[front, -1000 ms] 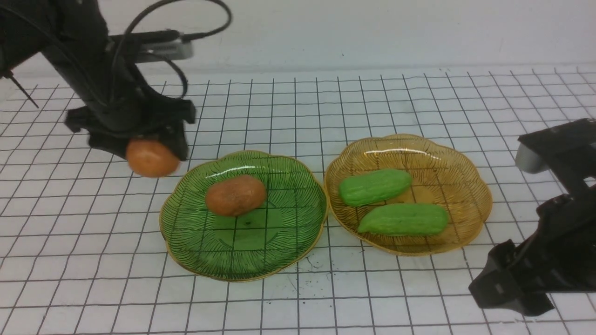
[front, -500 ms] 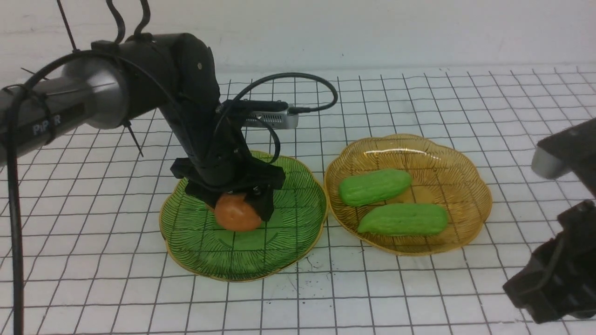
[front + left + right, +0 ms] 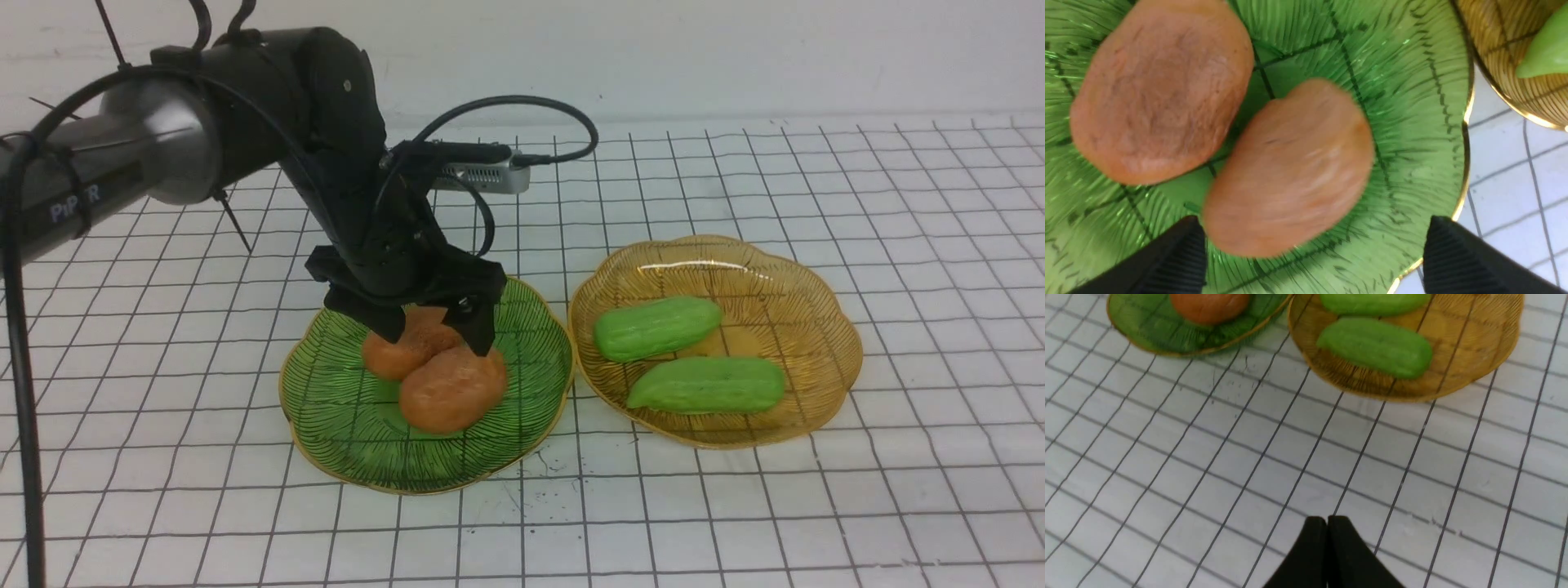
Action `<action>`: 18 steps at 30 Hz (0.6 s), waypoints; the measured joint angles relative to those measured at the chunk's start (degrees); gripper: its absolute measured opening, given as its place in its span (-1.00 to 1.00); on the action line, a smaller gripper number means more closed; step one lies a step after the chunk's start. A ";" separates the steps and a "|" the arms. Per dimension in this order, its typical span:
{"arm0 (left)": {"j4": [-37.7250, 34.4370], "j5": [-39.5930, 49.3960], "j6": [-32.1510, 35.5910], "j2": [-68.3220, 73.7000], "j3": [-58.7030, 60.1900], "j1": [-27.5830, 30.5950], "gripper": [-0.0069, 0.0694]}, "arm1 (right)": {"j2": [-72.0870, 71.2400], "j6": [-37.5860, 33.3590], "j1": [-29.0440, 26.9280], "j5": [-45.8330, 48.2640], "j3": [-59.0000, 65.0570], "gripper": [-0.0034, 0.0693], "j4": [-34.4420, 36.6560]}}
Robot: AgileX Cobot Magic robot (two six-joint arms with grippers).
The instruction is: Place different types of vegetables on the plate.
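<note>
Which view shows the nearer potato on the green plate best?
Left wrist view: the nearer potato sits mid-frame, whole though blurred. Front view shows it smaller but sharp; right wrist view crops it.

Translucent green for the green plate, scored with fine dark radiating lines and edged in thin gold. On it, dull orange-brown with darker mottling for the browner potato, and lighter, cleaner orange for the paler potato. Just right of the green plate, translucent amber with the same fine dark lines and gold edge for the amber plate. Light green with faint lengthwise ridges for both the upper gourd and the lower gourd. Under the green plate, white crossed by a thin dark grid for the table, with a few dark specks in front. Above the green plate, black with a silver-grey section for the left arm.
</note>
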 joint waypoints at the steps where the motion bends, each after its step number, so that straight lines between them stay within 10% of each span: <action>1: 0.00 0.88 -0.01 0.00 -0.69 0.00 0.89 | -2.06 0.05 0.00 -2.66 2.08 -0.94 -0.54; 10: 0.00 2.68 0.19 0.00 -5.24 0.00 0.50 | -10.55 0.13 0.00 -44.82 24.28 -0.94 -6.25; 18: 1.14 3.07 3.58 0.00 -5.44 0.00 -0.05 | -10.61 0.13 0.00 -58.04 27.74 -0.95 -7.23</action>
